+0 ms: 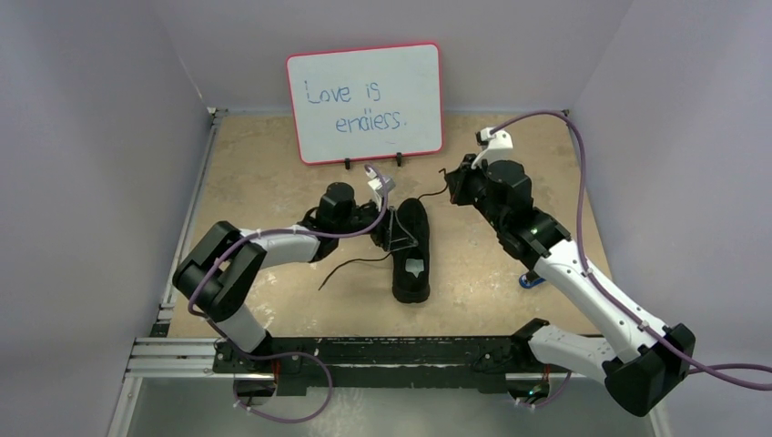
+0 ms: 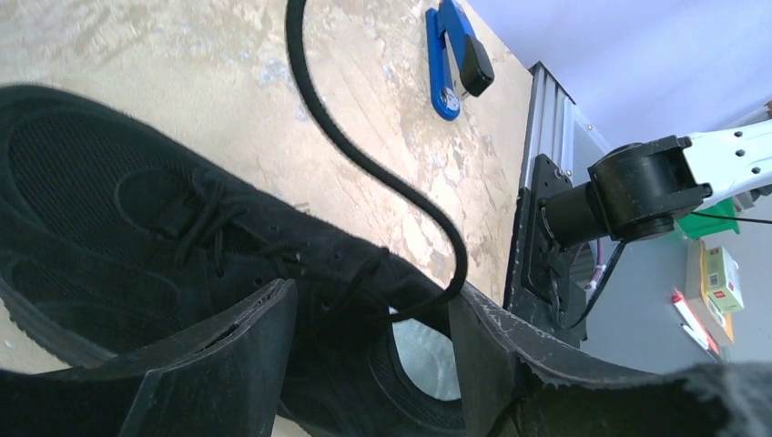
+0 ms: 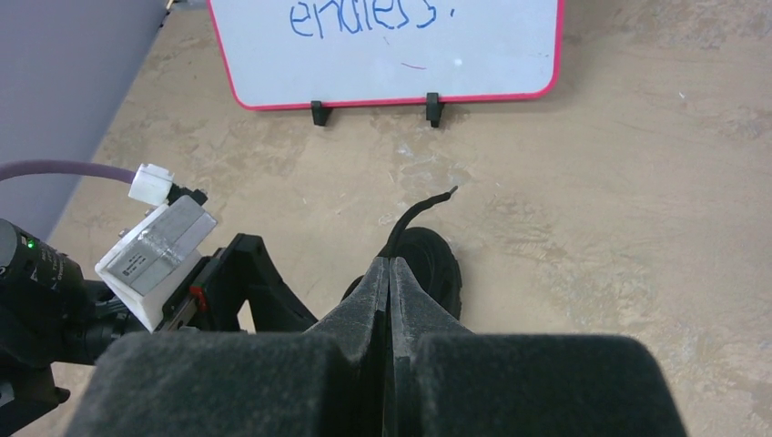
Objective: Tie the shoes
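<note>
**Laces loose, no knot yet as two robot arms tend a shoe**

The black shoe [image 1: 411, 259] lies mid-table [image 1: 273, 182], heel toward the arms, with no bow in sight. One lace [image 1: 350, 265] trails free to its left, and the left gripper [image 2: 371, 296] stands spread over the opening. At the toe, the right gripper [image 3: 390, 269], pressed together, appears to pinch the second lace [image 3: 421, 208]. Crossing, knotting and looping all seem left to do.

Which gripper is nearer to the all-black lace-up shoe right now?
Left. The left gripper is open over the side of the all-black lace-up shoe; the right gripper, shut, hangs off beyond its toe end, toward the red-framed whiteboard.
</note>
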{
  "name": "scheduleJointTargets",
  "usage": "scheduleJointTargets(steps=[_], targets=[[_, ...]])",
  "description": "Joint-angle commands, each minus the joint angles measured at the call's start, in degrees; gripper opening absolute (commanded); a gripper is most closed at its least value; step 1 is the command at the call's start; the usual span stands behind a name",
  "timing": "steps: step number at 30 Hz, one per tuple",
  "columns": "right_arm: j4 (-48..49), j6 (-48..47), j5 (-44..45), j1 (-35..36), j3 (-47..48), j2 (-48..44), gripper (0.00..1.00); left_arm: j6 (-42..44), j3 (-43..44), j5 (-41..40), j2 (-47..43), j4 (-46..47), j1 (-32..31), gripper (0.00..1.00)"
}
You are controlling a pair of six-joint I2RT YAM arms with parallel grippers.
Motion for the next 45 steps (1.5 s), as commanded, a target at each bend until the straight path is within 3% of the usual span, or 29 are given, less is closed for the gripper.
scheduleJointTargets(steps=[1, 8, 13, 19, 26, 30, 32, 34, 35, 39, 41, 43, 45], targets=[[1.99, 0.69, -0.49, -0.62, 3.28, -0.18, 0.00, 2.83, 3.51, 1.65, 0.79, 3.98, 0.04, 0.60], [2.15, 1.07, -0.68, -1.12, 3.20, 0.15, 0.00, 9.66, 6.93, 1.00, 1.84, -4.88, 0.04, 0.51], [1.81, 1.30, -1.23, -1.74, 4.38, 1.87, 0.00, 10.02, 8.39, 3.65, 1.80, -7.09, 0.12, 0.23], [-1.08, 0.34, -1.98, -3.03, 8.18, 7.18, 0.00, 9.08, 8.46, 4.20, 0.27, -9.51, 0.04, 0.00], [-8.28, -0.97, -2.76, -3.92, 10.76, 15.16, 0.00, 5.82, 6.65, 2.62, -2.50, -7.53, -0.01, 0.00], [-11.02, -5.12, -8.13, -5.77, 11.57, 19.88, 0.02, 4.32, 6.34, 3.01, -3.10, -7.01, 0.00, 0.00], [-17.69, -7.64, -11.44, -7.22, 14.13, 22.27, 0.24, 3.80, 6.16, 3.09, -3.27, -7.29, 0.02, 0.00], [-21.99, -9.14, -13.42, -8.84, 15.33, 22.42, 0.63, 3.02, 5.93, 3.04, -3.34, -7.33, 0.11, 0.00], [-22.82, -10.04, -15.32, -9.65, 14.42, 21.41, 0.77, 2.37, 5.76, 2.82, -3.34, -7.16, 0.07, 0.00], [-20.56, -19.66, -27.94, -11.85, 9.49, 14.84, 0.88, -2.72, 4.15, 2.33, -2.94, -2.30, 0.05, 0.00], [-16.24, -26.50, -40.32, -11.98, 6.08, 11.88, 0.90, -3.99, 4.14, 2.23, -2.81, -1.47, 0.13, 0.00], [-4.93, -32.03, -52.10, -12.76, -1.21, 8.51, 0.92, -5.00, 4.34, 2.21, -2.78, -0.50, 0.13, 0.00], [8.70, -31.47, -62.01, -14.91, -7.77, 6.88, 0.95, -5.63, 5.10, 2.11, -2.62, -0.47, 0.20, 0.00]])
